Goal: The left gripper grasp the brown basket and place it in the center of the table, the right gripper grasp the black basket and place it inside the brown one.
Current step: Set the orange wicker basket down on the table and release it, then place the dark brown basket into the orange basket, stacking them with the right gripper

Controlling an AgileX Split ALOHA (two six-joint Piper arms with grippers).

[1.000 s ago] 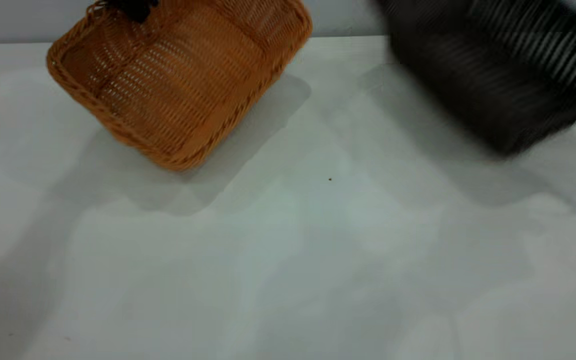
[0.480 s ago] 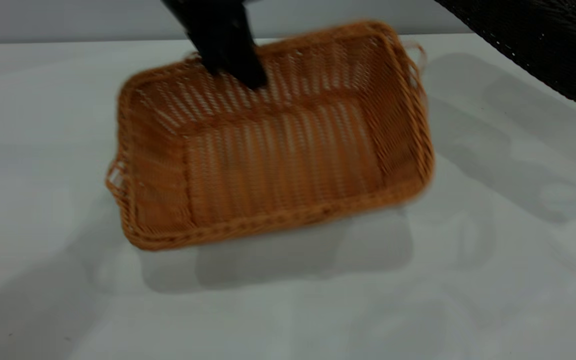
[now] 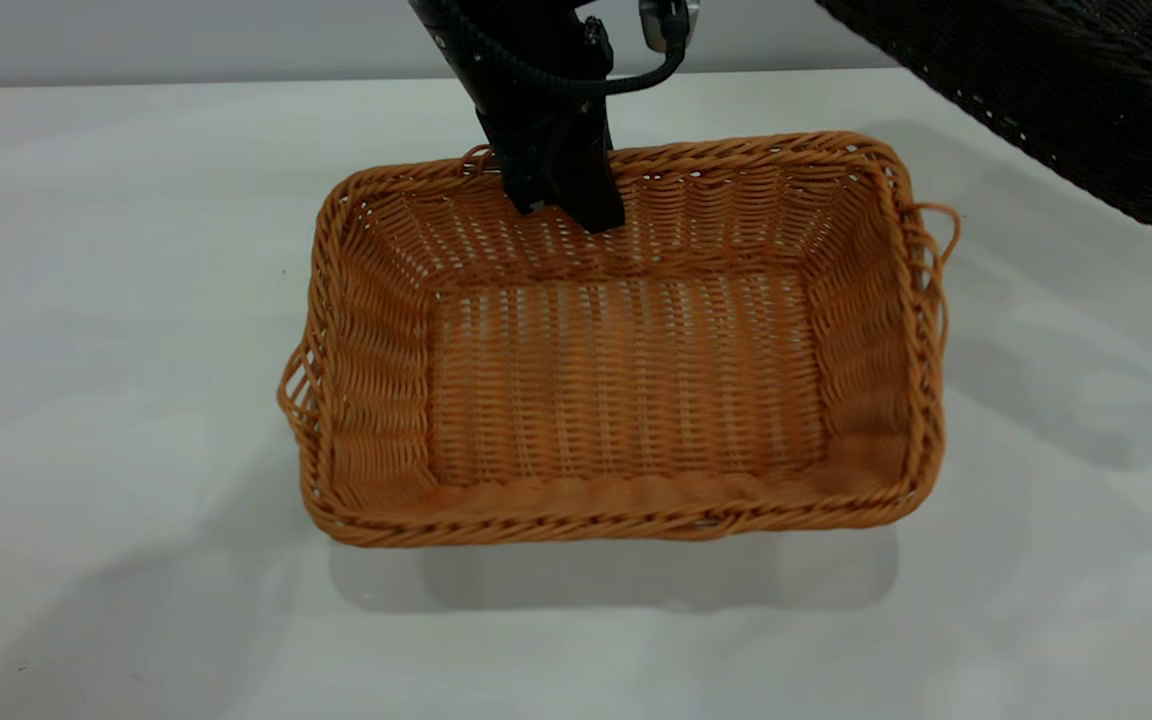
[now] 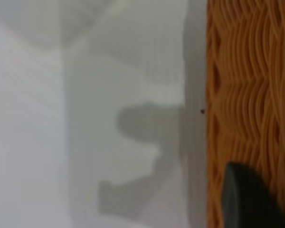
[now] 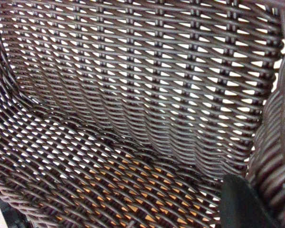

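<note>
Left gripper (image 3: pixel 566 200) is opening on the far long rim of the brown basket (image 3: pixel 626 390), one finger inside the wall and one outside, with its cables running up out of view. That basket is tilted just above the table (image 3: pixel 116 300), roughly at its centre, long sides running across the exterior view. Black basket (image 3: pixel 1046 90) hangs in the air beyond the brown basket's right short end, well apart from it and tilted; the right wrist view shows only its dark weave (image 5: pixel 133 95) close up, with orange showing through the gaps. Right gripper's own fingers cannot be made out, so its state cannot be told, though the raised basket suggests a hold. Assessment: placement of the brown basket looks nearly complete. Recommended practice is to release the rim cleanly and lift straight up off the brown basket without dragging it, then clear away from its far side. The black basket should be levelled and squared to the brown basket's long axis before lowering, since their similar size leaves little margin
</note>
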